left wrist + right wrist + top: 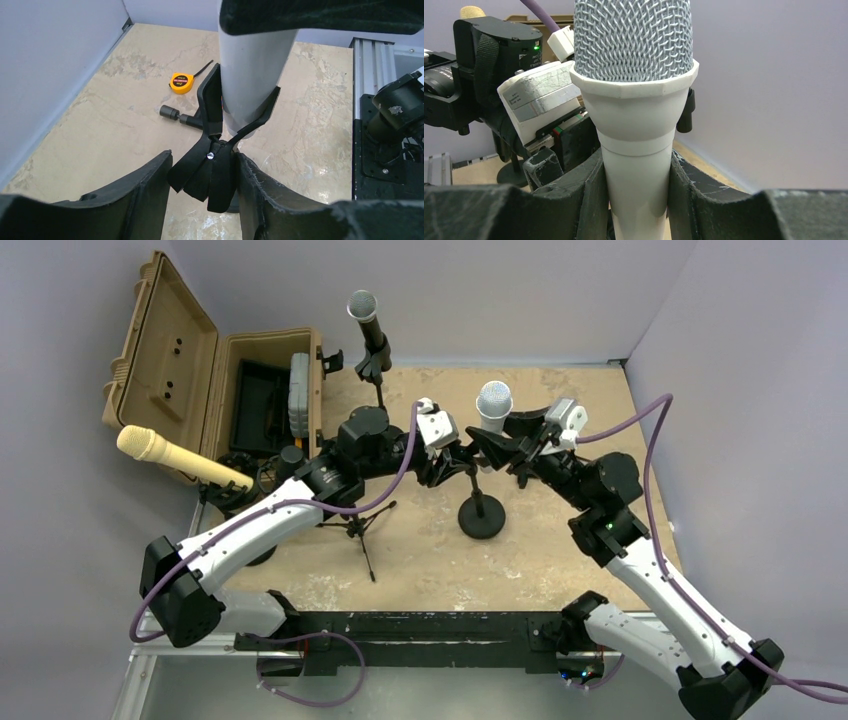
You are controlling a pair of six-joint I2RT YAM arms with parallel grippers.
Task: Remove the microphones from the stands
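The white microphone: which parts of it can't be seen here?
- White microphone lower end: right wrist view, cut off by the bottom edge.
- Its head: left wrist view, behind a dark shape at the top edge.
- Clip: top view, under left gripper and right gripper.

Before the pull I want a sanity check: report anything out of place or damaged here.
A yellow tape measure and a small black fitting lie loose on the table beyond the stand. The right gripper, on the microphone, has scuffed, chipped fingers.
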